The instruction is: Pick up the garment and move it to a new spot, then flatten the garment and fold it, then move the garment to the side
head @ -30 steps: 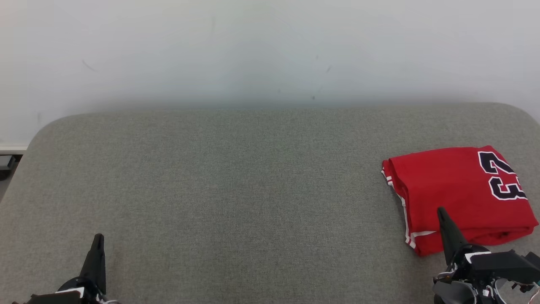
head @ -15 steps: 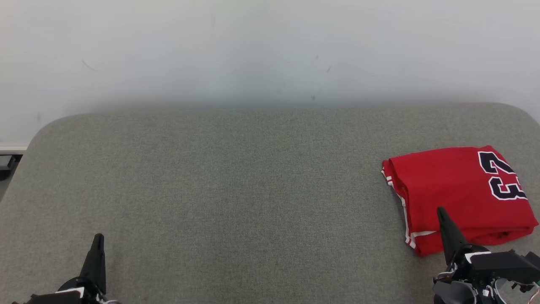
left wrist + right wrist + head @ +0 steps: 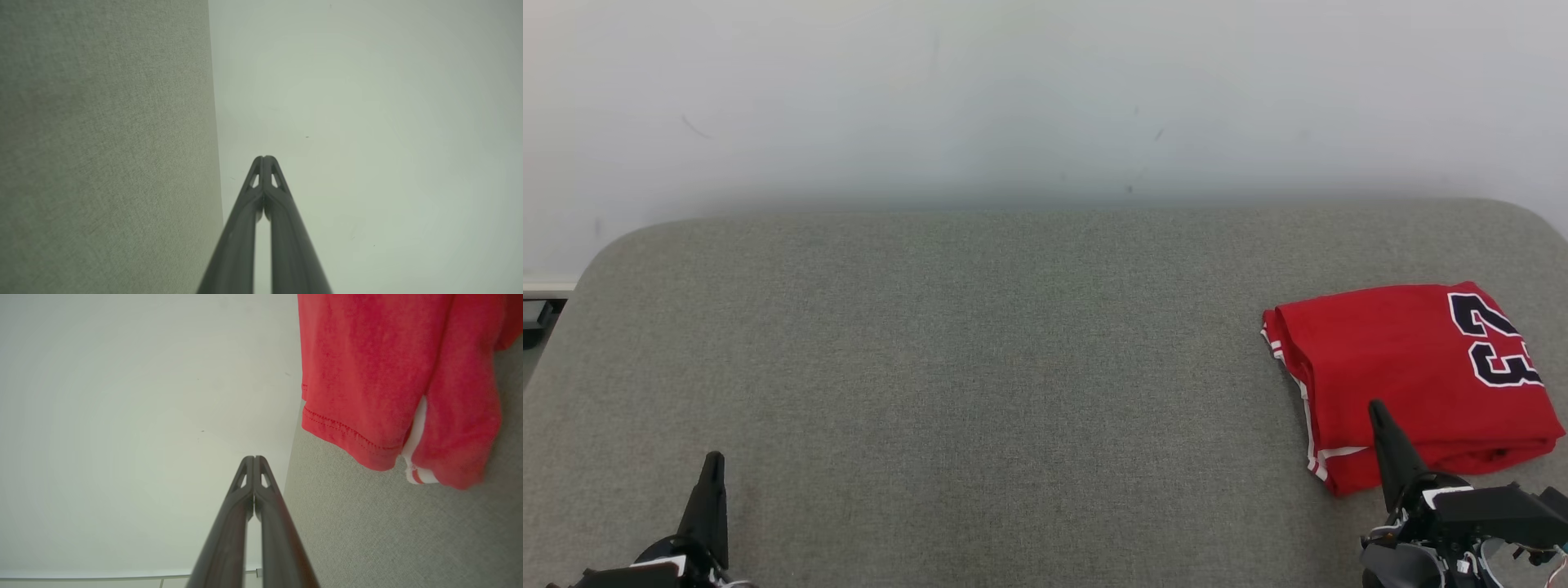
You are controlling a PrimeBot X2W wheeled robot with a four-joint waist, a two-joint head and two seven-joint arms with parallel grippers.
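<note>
The garment [image 3: 1409, 380], a red jersey with white trim and a dark number, lies folded at the right side of the grey padded surface [image 3: 980, 367]. In the right wrist view the garment [image 3: 380, 375] shows its hem and white stripe. My right gripper [image 3: 1376, 408] is shut and empty, its tip in front of the garment's near edge; its fingertips [image 3: 254, 459] meet. My left gripper [image 3: 715, 459] rests shut and empty at the lower left, far from the garment, with fingertips [image 3: 264, 159] pressed together.
A pale wall [image 3: 1045, 98] rises behind the padded surface. The surface's rounded far-left corner [image 3: 613, 245] drops off toward a floor strip [image 3: 539, 314]. The grey fabric stretches wide between the two grippers.
</note>
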